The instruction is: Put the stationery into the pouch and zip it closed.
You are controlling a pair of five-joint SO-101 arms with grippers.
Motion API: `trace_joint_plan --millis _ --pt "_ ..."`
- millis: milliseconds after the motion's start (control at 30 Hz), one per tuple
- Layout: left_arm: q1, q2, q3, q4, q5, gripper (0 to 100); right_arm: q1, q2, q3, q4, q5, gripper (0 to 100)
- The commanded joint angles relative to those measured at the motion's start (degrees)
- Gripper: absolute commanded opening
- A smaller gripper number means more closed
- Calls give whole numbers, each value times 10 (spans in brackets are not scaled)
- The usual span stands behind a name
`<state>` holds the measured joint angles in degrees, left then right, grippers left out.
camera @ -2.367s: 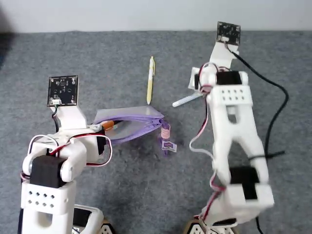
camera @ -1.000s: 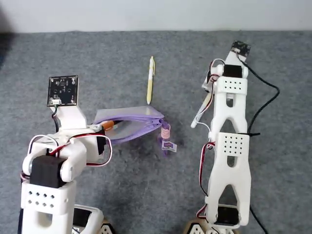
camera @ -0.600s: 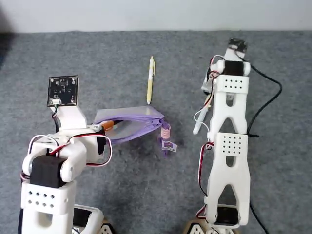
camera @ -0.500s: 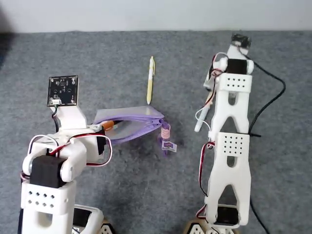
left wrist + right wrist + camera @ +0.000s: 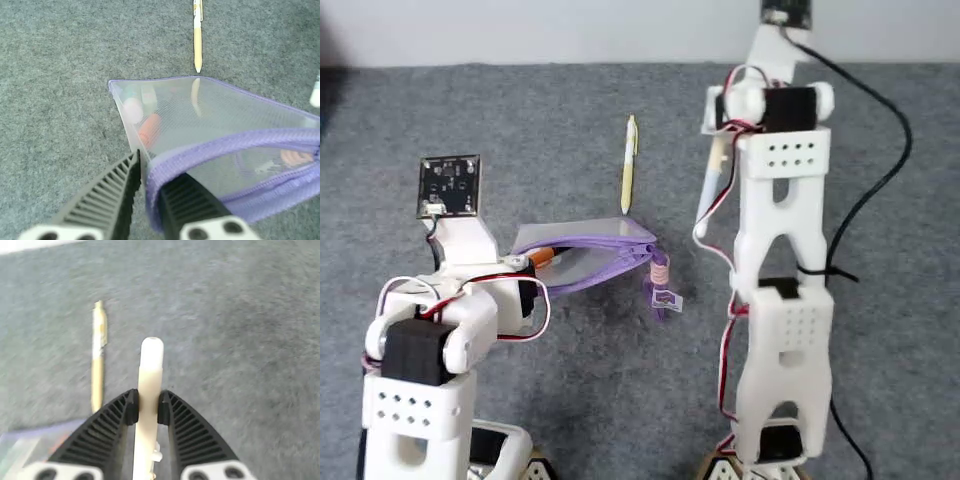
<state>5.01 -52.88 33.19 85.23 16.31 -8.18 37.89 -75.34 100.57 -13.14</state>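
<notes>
Looking down the left wrist camera, I see my left claw [image 5: 141, 162] clenched on the near corner of the clear, purple-trimmed pouch [image 5: 225, 135]. One finger sits on each side of its wall, right where the zipper band starts. Just past the fingertips, inside the pouch, lie an orange item [image 5: 150, 129] and a pale round one [image 5: 132, 110]; I cannot make out what they are. The purple zipper edge runs away from the claw, and in the high view the mouth looks parted. At the end farthest from the left claw a small zipper charm [image 5: 663, 290] dangles, between the two arms.

Beyond the pouch's far edge, a yellow pen [image 5: 198, 35] lies on the grey mat [image 5: 60, 60]. Its tip points back at the pouch, close to it but apart.

My right claw [image 5: 146, 407] is grasping a white pen [image 5: 150, 370], pads tight on the barrel, with the rounded end sticking out past the fingertips. In the high view that pen hangs slanted below the right wrist, well apart from the pouch; I cannot tell whether its lower end touches the mat. Farther out from this claw, toward the other arm, lies the yellow pen.
</notes>
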Motion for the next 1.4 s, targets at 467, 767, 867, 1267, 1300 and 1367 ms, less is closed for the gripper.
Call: trace_joint_plan --millis 467,767,867,1267,1300,1367 --pt "2 3 -1 -11 6 14 -141 -533 414 22 -1 7" --pt "2 3 -1 -11 6 14 -269 -684 505 -40 -1 7" --pt "2 3 -1 -11 6 14 -278 -727 565 -101 -1 7" --pt "2 2 -2 -11 6 14 -333 -909 868 -485 7 7" --pt "2 2 -2 -11 6 14 -342 -914 884 -509 19 7" --pt "2 2 -2 -11 6 14 -358 -915 911 -544 61 7"
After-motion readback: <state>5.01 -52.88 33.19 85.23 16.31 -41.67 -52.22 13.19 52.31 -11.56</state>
